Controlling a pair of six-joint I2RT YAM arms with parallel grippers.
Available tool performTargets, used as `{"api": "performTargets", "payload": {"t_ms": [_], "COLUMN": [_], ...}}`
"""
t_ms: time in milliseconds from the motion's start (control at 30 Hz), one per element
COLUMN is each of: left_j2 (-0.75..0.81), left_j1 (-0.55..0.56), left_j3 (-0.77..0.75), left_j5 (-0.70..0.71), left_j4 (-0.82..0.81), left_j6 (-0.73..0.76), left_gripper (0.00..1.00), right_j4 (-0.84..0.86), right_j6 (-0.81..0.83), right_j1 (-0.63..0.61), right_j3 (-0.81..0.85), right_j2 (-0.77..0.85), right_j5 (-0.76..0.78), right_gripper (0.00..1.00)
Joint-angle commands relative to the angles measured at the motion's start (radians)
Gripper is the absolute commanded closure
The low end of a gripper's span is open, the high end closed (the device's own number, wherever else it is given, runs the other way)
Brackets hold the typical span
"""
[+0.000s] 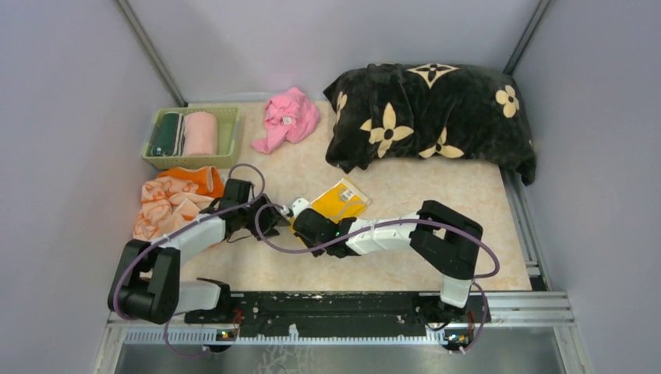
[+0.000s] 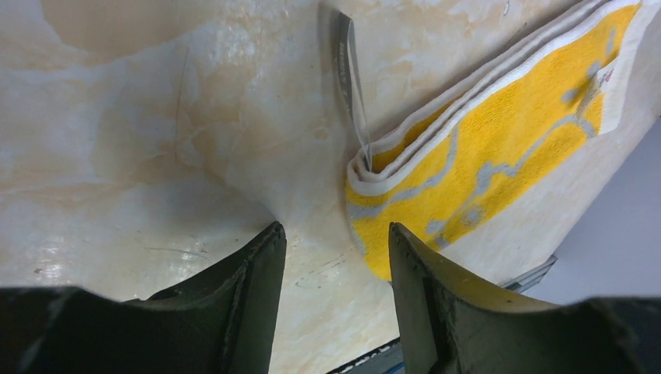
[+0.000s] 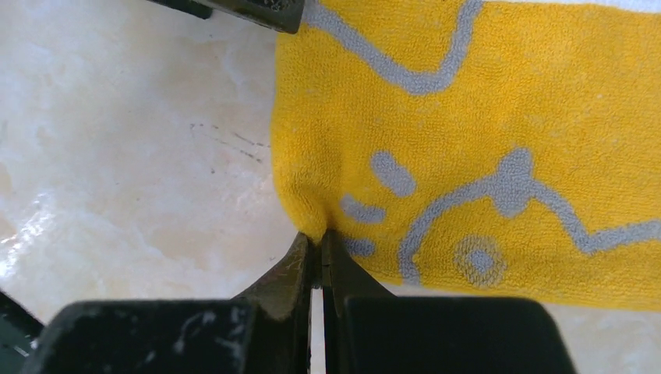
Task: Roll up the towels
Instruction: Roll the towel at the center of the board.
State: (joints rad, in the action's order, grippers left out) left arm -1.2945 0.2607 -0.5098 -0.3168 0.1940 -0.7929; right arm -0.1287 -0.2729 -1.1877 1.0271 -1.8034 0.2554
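Observation:
The grey-and-yellow towel (image 1: 341, 201) lies folded on the table, yellow side with grey duck lines up (image 3: 483, 132). In the left wrist view its layered folded edge (image 2: 499, 148) shows, with a thin hanging loop (image 2: 349, 86) at its end. My right gripper (image 3: 319, 234) is shut on the towel's near corner, and the cloth puckers at the tips. My left gripper (image 2: 334, 241) stands open just left of that corner, above bare table, holding nothing. The two grippers (image 1: 274, 216) (image 1: 305, 226) sit close together. The peach towel (image 1: 167, 201) lies crumpled at the left.
A green basket (image 1: 187, 161) at the back left holds two rolled cloths. A pink cloth (image 1: 288, 117) is bunched behind the middle. The big black flowered blanket (image 1: 433, 117) fills the back right. Grey walls close in both sides.

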Motion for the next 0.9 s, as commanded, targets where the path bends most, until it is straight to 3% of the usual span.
{"api": "performTargets", "payload": {"t_ms": [0,333,600,767,867], "left_j2": [0.025,0.077,0.011,-0.049,-0.059], "left_j1": [-0.002,0.023,0.071,0.1,0.099], "left_j3": [0.031,0.106,0.075,0.059,0.056], "left_j5": [-0.05,-0.022,-0.003,0.043,0.101], "left_j4": [-0.023,-0.045,-0.11,-0.13,-0.116], "left_j6": [-0.065,-0.196,-0.25,-0.272,-0.269], "left_gripper": [0.42,0.45,0.51,0.58,0.69], "right_j4": [0.074,0.251,0.288,0.307,0.324], "right_j6": [-0.148,-0.336,-0.342,-0.35,-0.357], "right_j1": [0.004,0.044,0.05,0.05,0.051], "right_j3": [-0.055,-0.176,-0.21,-0.223,-0.235], "right_j2": [0.04,0.106,0.106,0.12,0.131], "right_j5": [-0.117,-0.144,-0.166,-0.171,-0.191], "right_gripper": [1.0,1.0,1.0,1.0,1.0]}}
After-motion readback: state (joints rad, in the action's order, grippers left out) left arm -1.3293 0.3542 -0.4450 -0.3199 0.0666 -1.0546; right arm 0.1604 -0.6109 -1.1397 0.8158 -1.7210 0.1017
